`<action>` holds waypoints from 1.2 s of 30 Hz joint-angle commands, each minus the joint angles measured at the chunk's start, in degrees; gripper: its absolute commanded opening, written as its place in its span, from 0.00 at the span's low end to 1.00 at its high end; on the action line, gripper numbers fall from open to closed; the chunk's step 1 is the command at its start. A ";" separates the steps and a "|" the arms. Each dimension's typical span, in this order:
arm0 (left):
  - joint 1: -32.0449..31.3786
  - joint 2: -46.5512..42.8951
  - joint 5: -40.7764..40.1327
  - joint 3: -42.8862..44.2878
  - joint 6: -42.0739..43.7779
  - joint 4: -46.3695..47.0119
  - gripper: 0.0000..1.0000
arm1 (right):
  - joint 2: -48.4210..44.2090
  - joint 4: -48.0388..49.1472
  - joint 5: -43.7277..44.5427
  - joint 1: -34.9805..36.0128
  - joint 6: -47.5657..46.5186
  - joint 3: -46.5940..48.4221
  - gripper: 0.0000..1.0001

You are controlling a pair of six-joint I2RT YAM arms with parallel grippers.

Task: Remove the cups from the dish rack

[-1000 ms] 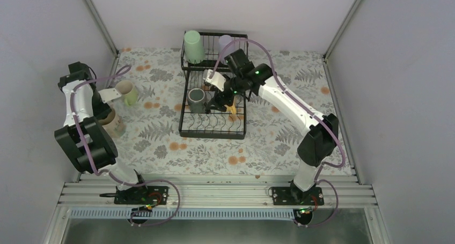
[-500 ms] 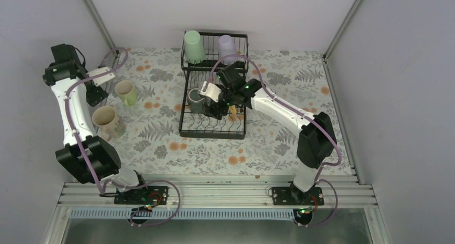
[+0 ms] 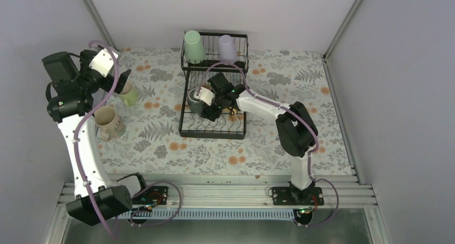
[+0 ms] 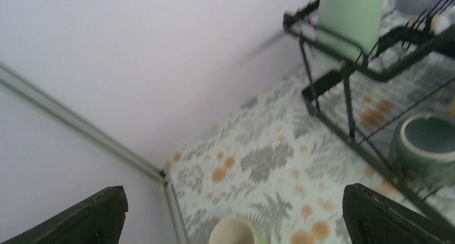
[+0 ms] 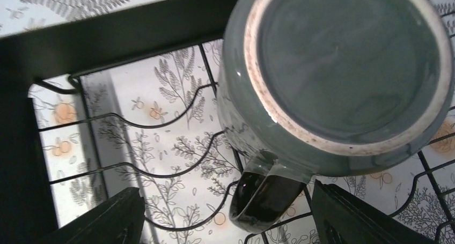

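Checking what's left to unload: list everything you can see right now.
dish rack: 1, black, table centre
mint-green tumbler: 1, upper shelf, left
lavender tumbler: 1, upper shelf, right
grey-green mug: 1, upside down, lower tray
yellow-orange cup: 1, lower tray, mostly hidden
light green mug: 1, table, left of rack
beige mug: 1, table, further left
table: 1, floral cover
left gripper: open, raised high above the table
right gripper: open, straddling grey-green mug's handle
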 commanded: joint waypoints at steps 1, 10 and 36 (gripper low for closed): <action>-0.09 -0.80 10.14 -2.37 -10.77 11.38 1.00 | 2.06 3.62 2.47 0.49 1.13 2.19 0.80; -0.17 -3.38 11.01 -9.69 -14.60 19.68 1.00 | 5.04 6.82 3.77 0.09 1.24 2.03 0.80; -1.84 -10.63 21.39 -22.86 -23.90 35.90 1.00 | 4.40 0.18 -3.41 -0.04 0.67 8.19 0.04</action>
